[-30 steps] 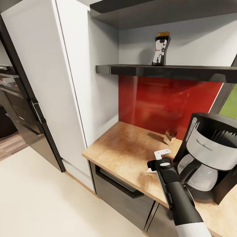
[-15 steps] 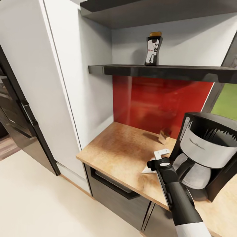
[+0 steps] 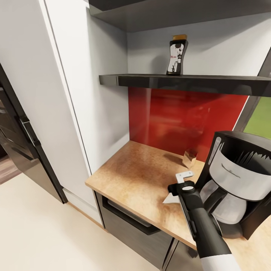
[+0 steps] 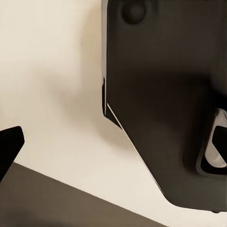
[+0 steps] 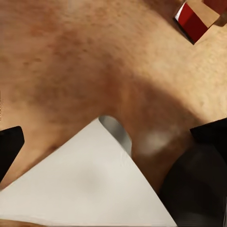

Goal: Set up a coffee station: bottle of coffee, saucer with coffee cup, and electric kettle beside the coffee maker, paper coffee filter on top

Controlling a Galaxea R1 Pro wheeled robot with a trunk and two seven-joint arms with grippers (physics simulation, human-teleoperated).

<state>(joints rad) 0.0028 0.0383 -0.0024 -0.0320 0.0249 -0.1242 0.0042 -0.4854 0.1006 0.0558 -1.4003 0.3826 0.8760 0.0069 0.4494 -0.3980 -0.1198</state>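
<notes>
Red backsplash and white wall back a tan bench (image 3: pixel 139 173). Since a second ago the camera has swung slightly, sliding the scene leftward. At lower right, the right hand (image 3: pixel 177 192) is open over a white paper filter (image 5: pixel 90 184) beside the coffee maker (image 3: pixel 235 177), ready for lifting on top. At upper centre, the coffee bottle (image 3: pixel 177 54) waits on the shelf (image 3: pixel 188 81). Left hand's state: cannot tell.
</notes>
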